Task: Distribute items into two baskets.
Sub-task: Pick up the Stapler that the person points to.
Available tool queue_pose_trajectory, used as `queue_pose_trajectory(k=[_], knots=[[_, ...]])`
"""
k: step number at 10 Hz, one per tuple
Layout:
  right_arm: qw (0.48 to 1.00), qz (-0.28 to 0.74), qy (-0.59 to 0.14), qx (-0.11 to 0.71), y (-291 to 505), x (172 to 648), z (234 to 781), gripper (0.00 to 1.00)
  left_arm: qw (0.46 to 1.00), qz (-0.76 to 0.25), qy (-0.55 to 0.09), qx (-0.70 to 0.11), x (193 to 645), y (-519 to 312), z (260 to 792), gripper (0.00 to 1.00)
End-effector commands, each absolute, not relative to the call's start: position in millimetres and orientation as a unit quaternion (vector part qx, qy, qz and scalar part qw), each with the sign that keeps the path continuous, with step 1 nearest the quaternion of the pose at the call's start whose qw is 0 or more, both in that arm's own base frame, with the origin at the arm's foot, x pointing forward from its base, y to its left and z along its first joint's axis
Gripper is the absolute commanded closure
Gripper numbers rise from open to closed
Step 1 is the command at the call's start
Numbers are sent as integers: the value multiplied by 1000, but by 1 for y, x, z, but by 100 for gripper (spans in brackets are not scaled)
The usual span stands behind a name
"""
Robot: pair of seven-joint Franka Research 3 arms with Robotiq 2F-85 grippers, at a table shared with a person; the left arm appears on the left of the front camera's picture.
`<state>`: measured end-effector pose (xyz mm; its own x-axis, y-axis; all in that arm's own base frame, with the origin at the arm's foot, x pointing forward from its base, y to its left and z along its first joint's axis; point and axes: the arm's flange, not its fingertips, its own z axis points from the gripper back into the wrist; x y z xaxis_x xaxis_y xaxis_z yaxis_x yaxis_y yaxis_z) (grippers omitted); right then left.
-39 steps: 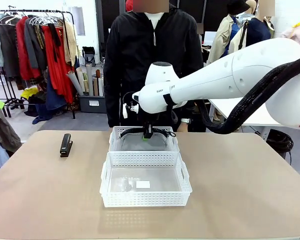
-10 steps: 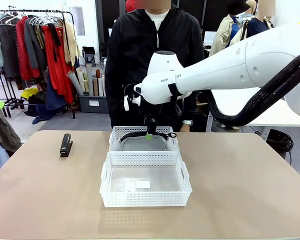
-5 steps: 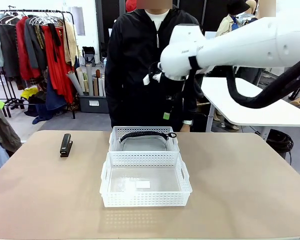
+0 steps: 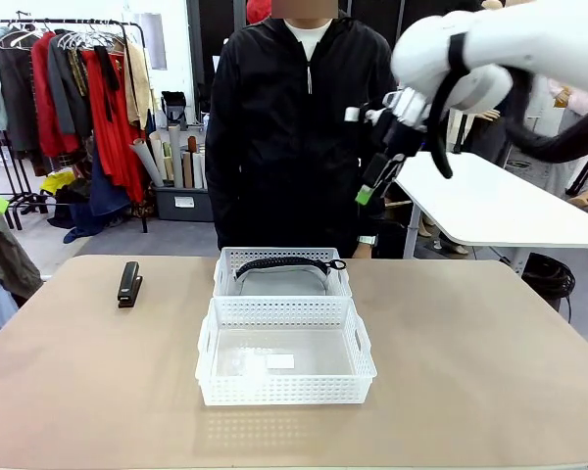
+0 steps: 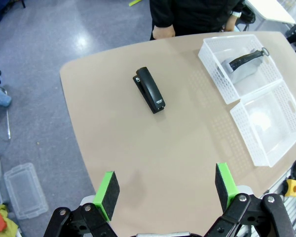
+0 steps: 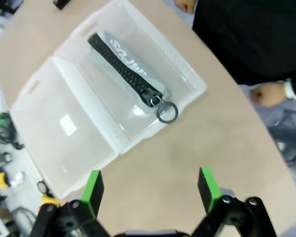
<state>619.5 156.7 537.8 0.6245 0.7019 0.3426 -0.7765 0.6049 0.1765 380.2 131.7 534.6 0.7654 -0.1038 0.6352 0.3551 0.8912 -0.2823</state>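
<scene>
With the grey pouch (image 4: pixel 279 283) lying in the far basket (image 4: pixel 223 258), its black strap draped across the top, the black stapler (image 5: pixel 149 90) is what remains to be placed. It lies flat on the table (image 4: pixel 470 372), well to the left of both baskets. The near basket (image 4: pixel 284 390), touching the far one, looks empty apart from a small white label on its floor.

The stapler probably falls to the left gripper (image 5: pixel 165 186), which hangs high over the table's near-left part with its green pads spread wide and nothing between them. A clean pick would mean descending straight over the stapler, turning the wrist so the pads close across its narrow sides at mid-length, then lifting high enough to clear the lattice wall before lowering it into the near basket.

The right gripper (image 6: pixel 150 188) is raised well above the far right of the table, beside the person (image 4: pixel 294 127), its fingers angled down and to the left. Its jaws are wide apart and empty.
</scene>
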Motion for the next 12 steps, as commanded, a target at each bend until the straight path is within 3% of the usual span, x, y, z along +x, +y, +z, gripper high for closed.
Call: queue_pose_trajectory(k=[1, 6, 12], knots=[[898, 381, -144, 166, 127, 569, 538, 0, 916, -125, -322, -203, 380, 131, 534, 0], [920, 295, -178, 185, 30, 491, 541, 0, 916, -125, -322, -203, 380, 131, 534, 0], [913, 198, -218, 283, -68, 450, 498, 0, 916, -125, -322, -203, 380, 131, 534, 0]])
